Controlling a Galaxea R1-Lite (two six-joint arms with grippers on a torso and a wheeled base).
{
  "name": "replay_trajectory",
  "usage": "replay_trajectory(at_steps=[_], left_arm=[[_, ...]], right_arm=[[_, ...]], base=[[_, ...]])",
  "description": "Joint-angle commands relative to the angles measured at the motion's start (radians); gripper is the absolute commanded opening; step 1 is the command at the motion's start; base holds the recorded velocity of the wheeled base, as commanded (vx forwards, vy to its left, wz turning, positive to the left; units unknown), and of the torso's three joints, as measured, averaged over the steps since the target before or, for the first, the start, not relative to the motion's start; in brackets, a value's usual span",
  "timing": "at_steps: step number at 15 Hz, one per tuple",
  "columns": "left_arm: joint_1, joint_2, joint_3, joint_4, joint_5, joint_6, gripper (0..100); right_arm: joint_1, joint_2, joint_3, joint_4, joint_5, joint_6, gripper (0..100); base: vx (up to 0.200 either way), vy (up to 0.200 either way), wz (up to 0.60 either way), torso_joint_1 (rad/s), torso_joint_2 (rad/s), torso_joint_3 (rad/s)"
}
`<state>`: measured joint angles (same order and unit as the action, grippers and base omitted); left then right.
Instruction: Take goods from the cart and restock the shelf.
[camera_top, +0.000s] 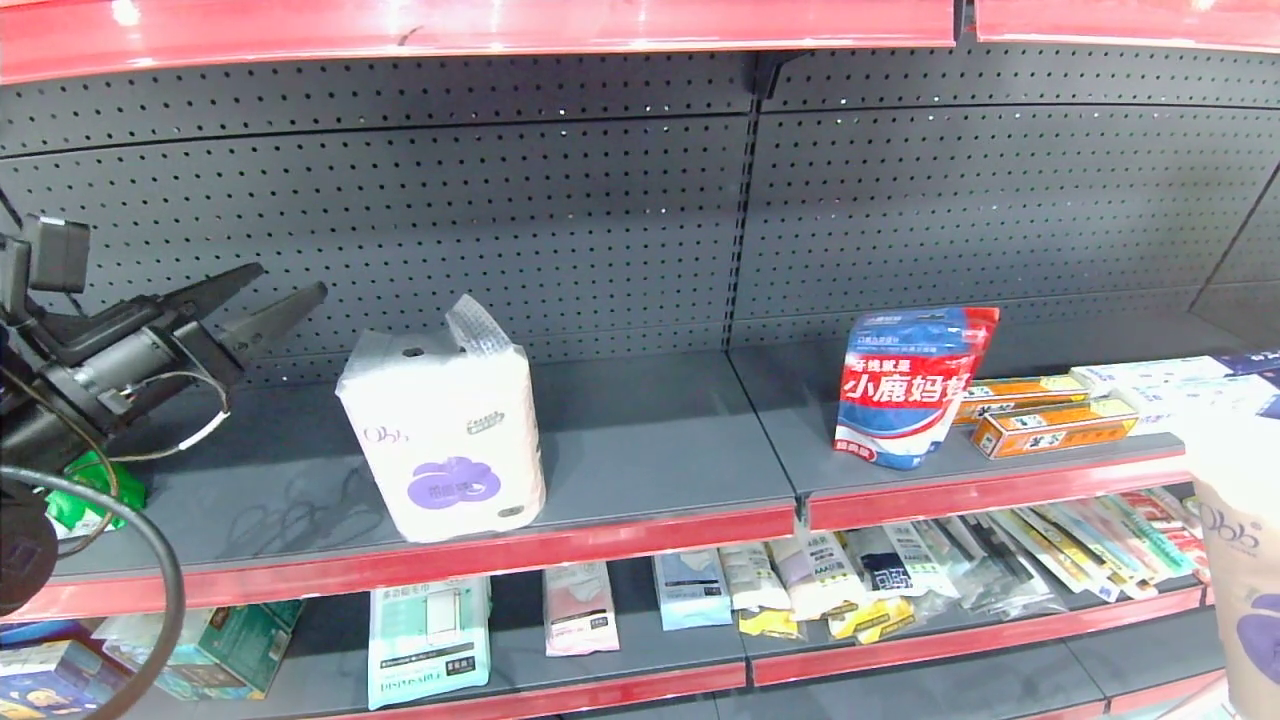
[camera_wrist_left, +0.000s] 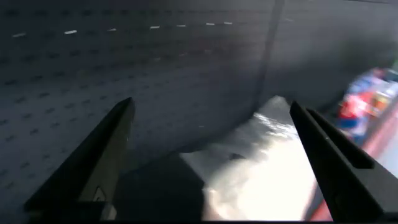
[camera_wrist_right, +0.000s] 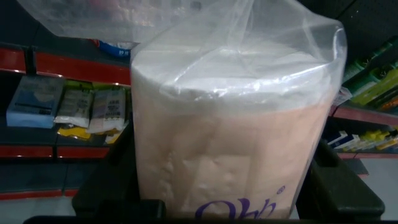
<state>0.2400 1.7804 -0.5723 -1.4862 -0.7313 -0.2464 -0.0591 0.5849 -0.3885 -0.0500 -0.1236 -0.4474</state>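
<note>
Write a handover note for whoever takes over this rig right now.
Left pincer: open, empty, above the shelf, left of the standing tissue pack.
Right pincer: shut on a second tissue pack, low at the right, in front of the shelves.
Done: one pack stands on the shelf; a pouch and orange boxes sit further right.
Left to do: set the held pack on the shelf, probably beside the first.

On the shelf (camera_top: 640, 440) a tissue pack (camera_top: 445, 440) stands left of a pouch (camera_top: 915, 385), with boxes (camera_top: 1050, 415) just right of that. The left gripper (camera_top: 291, 278) hangs left of the pack; the right gripper (camera_wrist_right: 227, 186) holds a second pack (camera_top: 1240, 560).
</note>
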Motion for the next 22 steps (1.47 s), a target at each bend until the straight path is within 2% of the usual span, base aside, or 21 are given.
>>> replay_trajectory(at_steps=[1,4,5,6,7,8,9,10,11,13,14,16,17,18,19,21,22], left_arm=[[0.015,-0.055,-0.001,0.066,0.067,0.024,100],[0.015,-0.119,-0.037,0.310,0.424,0.114,100],[0.012,-0.161,-0.044,0.405,0.506,0.119,100],[-0.002,-0.242,-0.057,0.561,0.556,0.119,100],[-0.030,-0.361,-0.060,0.736,0.547,0.121,100],[-0.061,-0.486,-0.061,0.909,0.497,0.125,100],[-0.062,-0.559,-0.058,1.009,0.451,0.144,100],[-0.062,-0.679,-0.047,1.170,0.378,0.194,100],[-0.062,-0.789,-0.040,1.311,0.329,0.230,100],[-0.084,-0.966,-0.027,1.534,0.279,0.280,100],[-0.134,-1.115,-0.026,1.716,0.265,0.314,100],[-0.235,-1.325,-0.026,1.963,0.266,0.343,100],[-0.272,-1.432,-0.026,2.087,0.268,0.368,100],[-0.275,-1.506,-0.020,2.167,0.274,0.391,100],[-0.272,-1.550,-0.008,2.196,0.297,0.395,100],[-0.272,-1.606,0.054,2.184,0.480,0.395,100],[-0.274,-1.635,0.092,2.149,0.546,0.392,100]], right_arm=[[0.001,0.004,0.000,-0.004,0.001,0.000,0],[0.004,0.007,-0.013,-0.004,0.004,0.023,0],[0.005,0.012,-0.023,-0.004,0.004,0.032,0],[0.007,0.021,-0.033,-0.005,0.015,0.039,0],[0.009,0.027,-0.052,-0.002,0.038,0.044,0],[0.013,0.047,-0.069,-0.002,0.061,0.044,0],[0.024,0.061,-0.081,-0.002,0.068,0.044,0],[0.048,0.092,-0.101,-0.004,0.070,0.050,0],[0.076,0.124,-0.118,-0.004,0.071,0.065,0],[0.131,0.154,-0.139,-0.004,0.079,0.087,0],[0.154,0.182,-0.148,-0.008,0.082,0.104,0],[0.156,0.219,-0.151,-0.011,0.124,0.125,0],[0.153,0.237,-0.153,-0.014,0.162,0.135,0],[0.154,0.257,-0.161,-0.016,0.185,0.144,0],[0.156,0.273,-0.167,-0.016,0.196,0.145,0],[0.173,0.291,-0.174,-0.016,0.217,0.145,0],[0.177,0.299,-0.182,-0.016,0.231,0.145,0]], base=[[0.000,0.000,0.00,0.000,0.00,0.000],[0.000,0.000,0.00,0.000,0.00,0.000],[0.000,0.000,0.00,0.000,0.00,0.000],[0.000,0.000,0.00,0.000,0.00,0.000],[0.000,0.000,0.00,0.000,0.00,0.000],[0.000,0.000,0.00,0.000,0.00,0.000],[0.000,0.000,0.00,0.000,0.00,0.000],[0.000,0.000,0.00,0.000,0.00,0.000],[0.000,0.000,0.00,0.000,0.00,0.000],[0.000,0.000,0.00,0.000,0.00,0.000],[0.000,0.000,0.00,0.000,0.00,0.000],[0.000,0.000,0.00,0.000,0.00,0.000],[0.000,0.000,0.00,0.000,0.00,0.000],[0.000,0.000,0.00,0.000,0.00,0.000],[0.000,0.000,0.00,0.000,0.00,0.000],[0.000,0.000,0.00,0.000,0.00,0.000],[0.000,0.000,0.00,0.000,0.00,0.000]])
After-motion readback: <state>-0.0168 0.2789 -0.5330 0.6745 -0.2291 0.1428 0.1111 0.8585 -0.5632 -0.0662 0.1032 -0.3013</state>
